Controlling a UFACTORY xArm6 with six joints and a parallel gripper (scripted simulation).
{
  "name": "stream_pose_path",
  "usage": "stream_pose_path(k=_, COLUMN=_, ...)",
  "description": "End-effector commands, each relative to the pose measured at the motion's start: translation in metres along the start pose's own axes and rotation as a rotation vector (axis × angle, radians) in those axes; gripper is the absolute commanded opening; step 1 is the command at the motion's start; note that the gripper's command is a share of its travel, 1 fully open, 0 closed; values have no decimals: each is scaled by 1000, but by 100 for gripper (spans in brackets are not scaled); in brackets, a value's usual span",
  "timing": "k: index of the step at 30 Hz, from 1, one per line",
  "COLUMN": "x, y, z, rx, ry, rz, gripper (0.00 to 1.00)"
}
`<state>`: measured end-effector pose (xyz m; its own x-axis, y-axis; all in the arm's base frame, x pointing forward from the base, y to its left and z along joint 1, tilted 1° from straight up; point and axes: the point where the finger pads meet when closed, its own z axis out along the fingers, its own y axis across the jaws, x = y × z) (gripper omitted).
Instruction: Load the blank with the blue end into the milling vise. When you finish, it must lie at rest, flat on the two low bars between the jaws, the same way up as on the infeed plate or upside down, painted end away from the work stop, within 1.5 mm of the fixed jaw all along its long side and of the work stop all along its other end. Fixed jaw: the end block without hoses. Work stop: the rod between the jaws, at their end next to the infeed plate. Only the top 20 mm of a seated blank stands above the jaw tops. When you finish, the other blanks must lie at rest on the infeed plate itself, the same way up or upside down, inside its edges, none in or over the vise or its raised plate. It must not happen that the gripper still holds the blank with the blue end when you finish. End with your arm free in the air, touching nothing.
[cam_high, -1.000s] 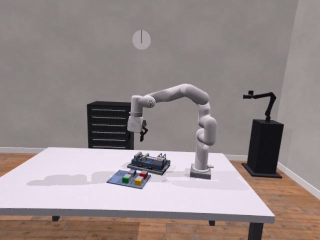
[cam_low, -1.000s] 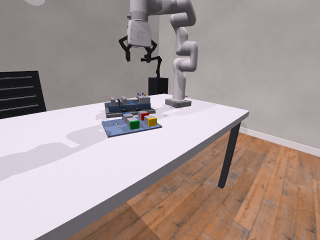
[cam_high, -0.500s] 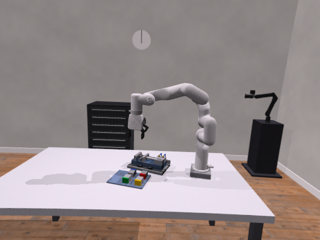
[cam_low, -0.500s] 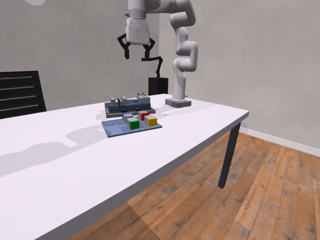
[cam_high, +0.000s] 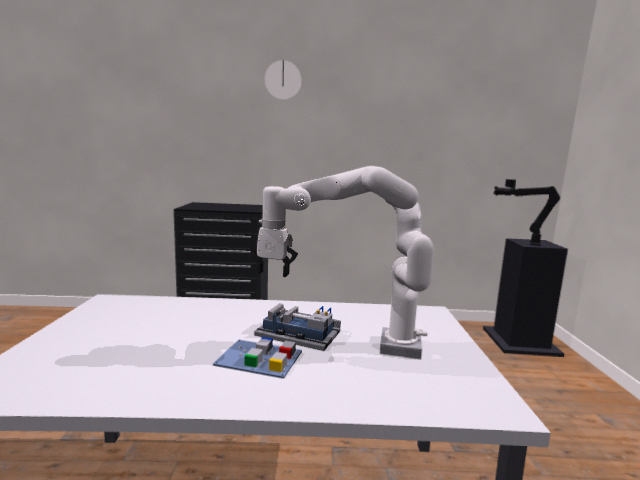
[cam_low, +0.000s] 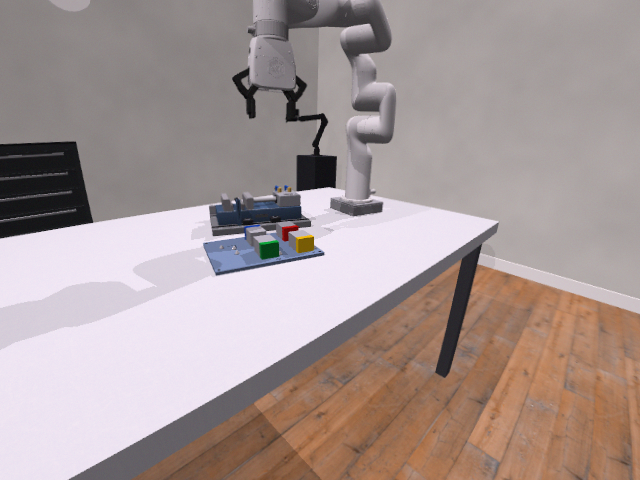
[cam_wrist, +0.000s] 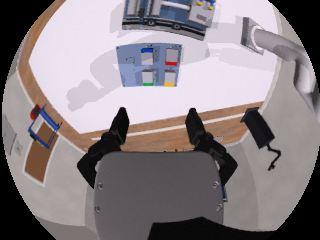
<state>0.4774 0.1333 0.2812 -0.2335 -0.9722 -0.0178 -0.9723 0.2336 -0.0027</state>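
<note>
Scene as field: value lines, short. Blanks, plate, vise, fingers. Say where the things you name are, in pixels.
plate: blue (cam_high: 230, 356) (cam_low: 217, 260) (cam_wrist: 131, 77), beside vise (cam_high: 297, 326) (cam_low: 268, 211) (cam_wrist: 170, 25)
blanks on plate: blue-ended (cam_high: 264, 346) (cam_low: 255, 235) (cam_wrist: 147, 57); red-ended (cam_high: 286, 350) (cam_low: 288, 231) (cam_wrist: 171, 56); green-ended (cam_high: 252, 358) (cam_low: 267, 248) (cam_wrist: 147, 77); yellow-ended (cam_high: 277, 363) (cam_low: 302, 242) (cam_wrist: 170, 77)
blank in vise: none seen
fingers (cam_low: 271, 111): open, above table (cam_high: 155, 397) (cam_low: 232, 310) (cam_wrist: 210, 95)
held: nothing

Over the last second, your gripper (cam_high: 285, 268) (cam_low: 271, 117) (cam_wrist: 157, 114) rose a little. In the exterior view you also saw it drift slightly left, its body coming round to a more upright look than it had a second ago. Most of that lift showed in the first half second; after that, you saw only a slight shift. Behind the table, the small black arm (cam_high: 546, 212) (cam_low: 320, 133) (cam_wrist: 273, 162) moved as well: in the top view, both its elbow and its outer end went to your right, and the outer end climbed slightly.
</note>
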Motion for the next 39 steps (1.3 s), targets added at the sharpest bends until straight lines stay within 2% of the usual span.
stream_pose_path(k=1, x=28, y=-6, z=-2, rx=5, ry=-3, rz=0, gripper=100)
stream_pose_path(k=4, x=46, y=-9, z=-2, rx=5, ry=-3, rz=0, gripper=100)
stream_pose_path(k=11, x=46, y=-9, z=-2, rx=5, ry=-3, rz=0, gripper=100)
stream_pose_path(k=21, x=98, y=-18, z=-2, rx=5, ry=-2, rz=0, gripper=100)
stream_pose_path(k=39, x=89, y=-17, z=-2, rx=5, ry=-2, rz=0, gripper=100)
